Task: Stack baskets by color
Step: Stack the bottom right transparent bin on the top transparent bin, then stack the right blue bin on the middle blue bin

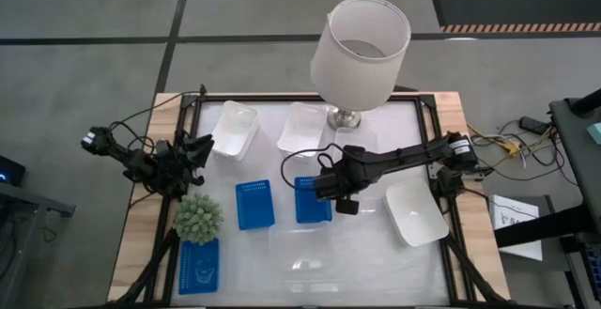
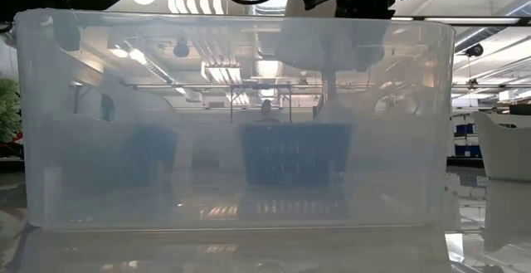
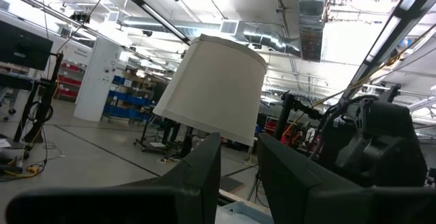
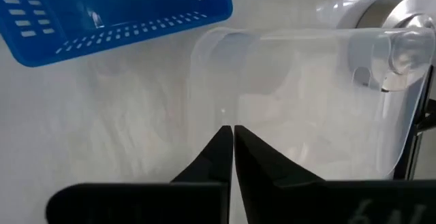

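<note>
From straight above, a wooden-framed table with a pale glossy top holds two dark robot arms. The right gripper reaches to the table's middle, beside a blue mesh basket. The left gripper waits near the left edge, above a spiky green ball plant.

Counted from above, there are three blue baskets: the one by the right gripper, a second just left of it, and a third near the front left corner, below the plant. There are three white baskets: two at the back and one on the right. A clear basket lies at the front centre, barely visible from above. One large white lamp stands at the back.

The table-height view shows what the overhead one hardly does: the clear basket fills the picture, with a blue basket seen dimly through its wall.

The right wrist view shows the right gripper's jaws clenched together, tips touching, gripping nothing, over the pale tabletop, with a second clear basket just ahead and a blue basket's edge beyond.

The left wrist view shows the left gripper with a narrow gap between its fingers and nothing between them, pointing at the lampshade.
</note>
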Robot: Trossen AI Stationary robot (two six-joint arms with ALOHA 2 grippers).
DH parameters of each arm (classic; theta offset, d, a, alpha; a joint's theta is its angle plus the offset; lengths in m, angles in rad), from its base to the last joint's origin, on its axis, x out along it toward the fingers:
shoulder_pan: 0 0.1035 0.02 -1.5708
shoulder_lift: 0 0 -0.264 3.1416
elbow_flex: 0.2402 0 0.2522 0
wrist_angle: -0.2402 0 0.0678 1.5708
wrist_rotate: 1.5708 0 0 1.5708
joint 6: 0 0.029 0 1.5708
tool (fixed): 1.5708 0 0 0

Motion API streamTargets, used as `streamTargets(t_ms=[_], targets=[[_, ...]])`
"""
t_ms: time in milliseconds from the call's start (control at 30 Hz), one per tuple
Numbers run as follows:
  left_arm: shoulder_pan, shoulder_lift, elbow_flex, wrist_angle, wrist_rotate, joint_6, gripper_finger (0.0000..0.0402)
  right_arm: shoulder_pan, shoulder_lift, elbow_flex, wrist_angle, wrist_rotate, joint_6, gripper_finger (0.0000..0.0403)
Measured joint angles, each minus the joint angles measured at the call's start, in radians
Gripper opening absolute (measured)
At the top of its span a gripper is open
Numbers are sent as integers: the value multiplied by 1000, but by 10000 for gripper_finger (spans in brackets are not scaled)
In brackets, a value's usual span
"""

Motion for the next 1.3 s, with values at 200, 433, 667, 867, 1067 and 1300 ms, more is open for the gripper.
streamTargets(t_ms=[200,433,667,867,1067,1300], targets=[[0,0,0,0,0,0,81,0,0,-2,8,0,1,9],[0,0,0,0,0,-4,81,7,0,-2,8,0,1,9],[0,1,0,-1,3,-79,81,87,-10,-20,25,74,7,9],[0,37,0,0,61,-154,81,182,-90,-120,191,145,10,9],[0,102,28,-1,279,-160,81,229,-247,-374,557,166,-78,9],[1,244,55,7,285,-278,81,269,-456,-678,891,235,-175,8]])
